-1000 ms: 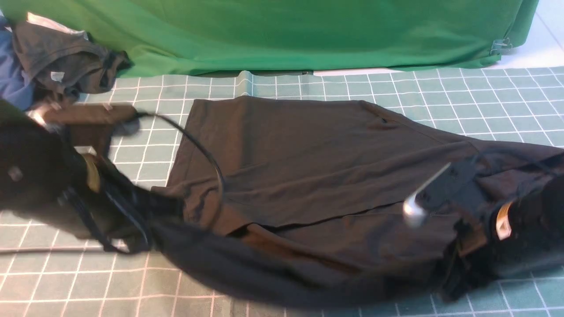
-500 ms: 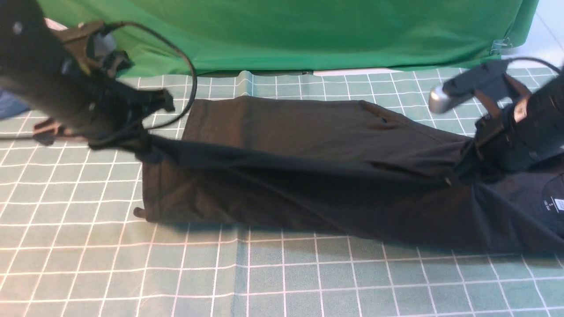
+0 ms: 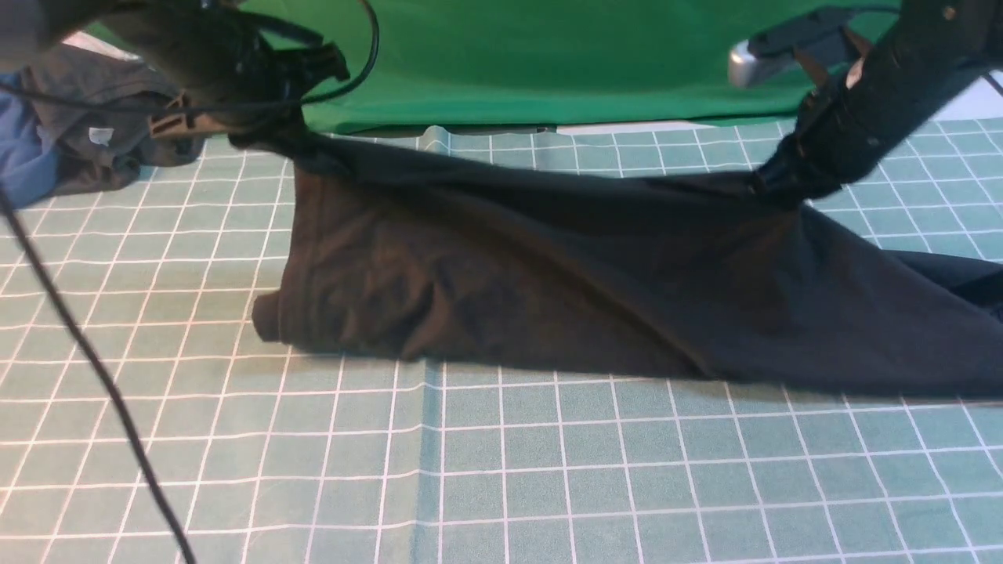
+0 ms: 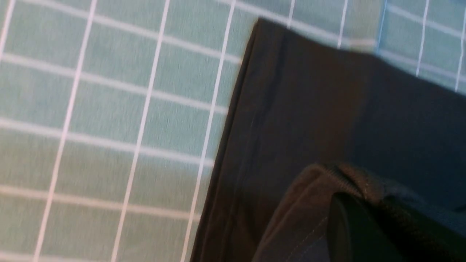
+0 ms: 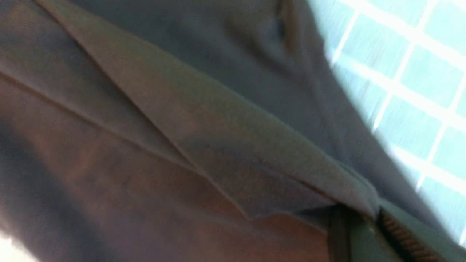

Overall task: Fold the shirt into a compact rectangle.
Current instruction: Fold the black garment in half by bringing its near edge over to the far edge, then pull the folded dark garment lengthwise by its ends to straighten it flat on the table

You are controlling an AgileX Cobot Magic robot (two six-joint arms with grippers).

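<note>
I see the shirt (image 3: pixel 548 274) stretched across the middle of the mat (image 3: pixel 501 470). Its near edge lies on the grid and its far edge is raised off the surface at both ends. My left gripper (image 3: pixel 266 135) is clamped tight on the shirt's raised far-left corner; the left wrist view shows hemmed fabric bunched over one finger. My right gripper (image 3: pixel 774 185) is pinched down on the far edge toward the right, and the cloth is drawn up to a peak at its tip. In the right wrist view a fold of fabric runs into the jaws, though that picture is blurred. Between the two grips the lifted edge sags a little. The shirt's right end runs past the edge of the front view.

A green cloth (image 3: pixel 548 63) hangs behind the mat. At far left a dark garment (image 3: pixel 86 125) with a pale tag lies against a blue garment (image 3: pixel 19 160), both apart from the shirt. A black cable (image 3: pixel 94 360) crosses in front of the mat's near-left part.
</note>
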